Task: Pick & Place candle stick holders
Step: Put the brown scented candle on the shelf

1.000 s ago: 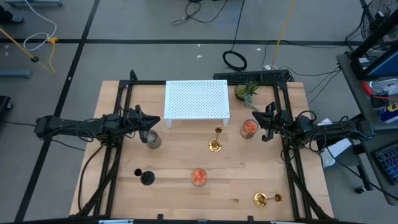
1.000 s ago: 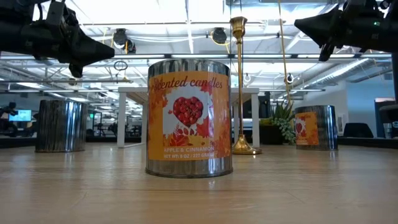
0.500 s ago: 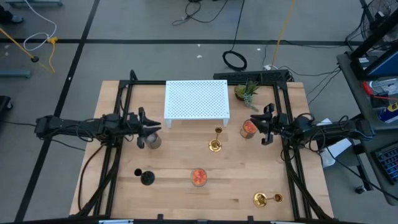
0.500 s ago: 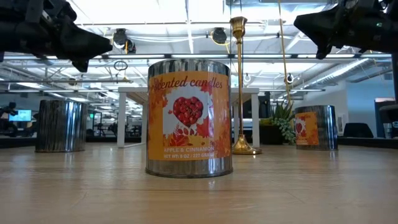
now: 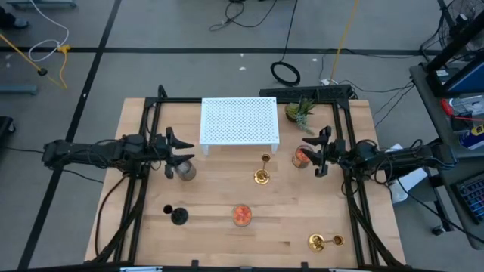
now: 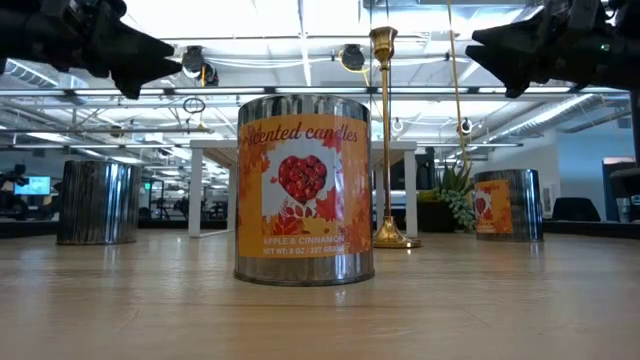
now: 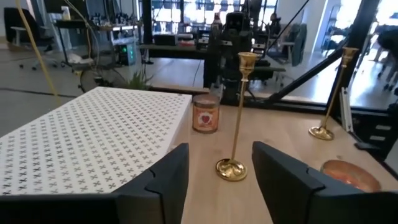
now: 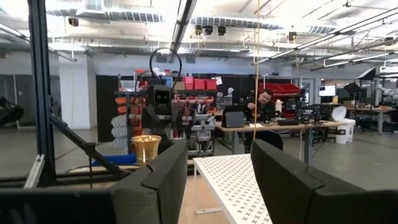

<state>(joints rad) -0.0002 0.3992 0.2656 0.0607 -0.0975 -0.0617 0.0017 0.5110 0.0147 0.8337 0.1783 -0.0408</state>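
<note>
A grey glass cup (image 5: 186, 171) stands on the table left of centre. My left gripper (image 5: 184, 150) hovers open just beyond it, fingers pointing toward the table's right. An orange cup (image 5: 302, 156) stands at the right, partly under my open right gripper (image 5: 308, 151), which points left above it. A gold stemmed holder (image 5: 262, 171) stands upright mid-table and also shows between my left fingers (image 7: 238, 118). A second orange cup (image 5: 242, 215), a black stemmed holder (image 5: 178, 216) and another gold holder (image 5: 321, 242) sit nearer the front edge.
A white perforated stand (image 5: 238, 121) fills the table's far middle, with a small green plant (image 5: 300, 112) to its right. Black frame rails (image 5: 144, 189) run along both sides of the table. Bare wood lies between the holders at the centre.
Both grippers have opened their fingers while hovering, the left by the grey cup and the right over the orange cup. The right one has edged slightly toward the table's front. No holder has moved.
</note>
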